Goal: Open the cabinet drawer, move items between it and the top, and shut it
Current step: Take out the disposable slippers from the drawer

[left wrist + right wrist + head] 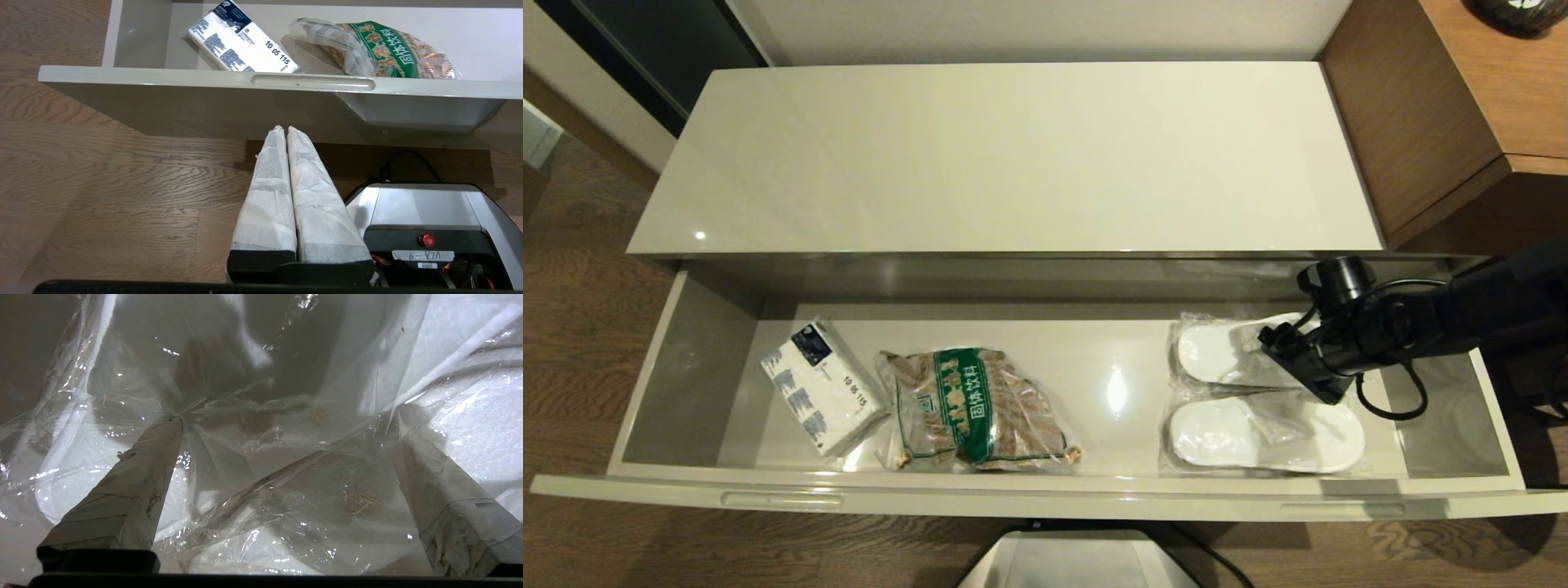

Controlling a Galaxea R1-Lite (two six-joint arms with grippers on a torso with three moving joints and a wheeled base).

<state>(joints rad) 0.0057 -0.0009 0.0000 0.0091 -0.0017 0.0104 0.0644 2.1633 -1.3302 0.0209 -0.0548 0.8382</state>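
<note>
Inside the cabinet drawer (1029,482): one tissue pack (821,385), one snack bag (972,408), two slippers (1262,396) beneath the wide-open right end effector (286,424); left end effector (286,130) closed.

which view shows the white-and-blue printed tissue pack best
The left wrist view: the white-and-blue printed tissue pack is close, its print readable. The head view shows it smaller, at the drawer's left end. The right wrist view misses it.

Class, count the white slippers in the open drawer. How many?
2: one slipper toward the drawer's back, one slipper nearer its front rim, both bagged at the right end. None seems hidden.
</note>
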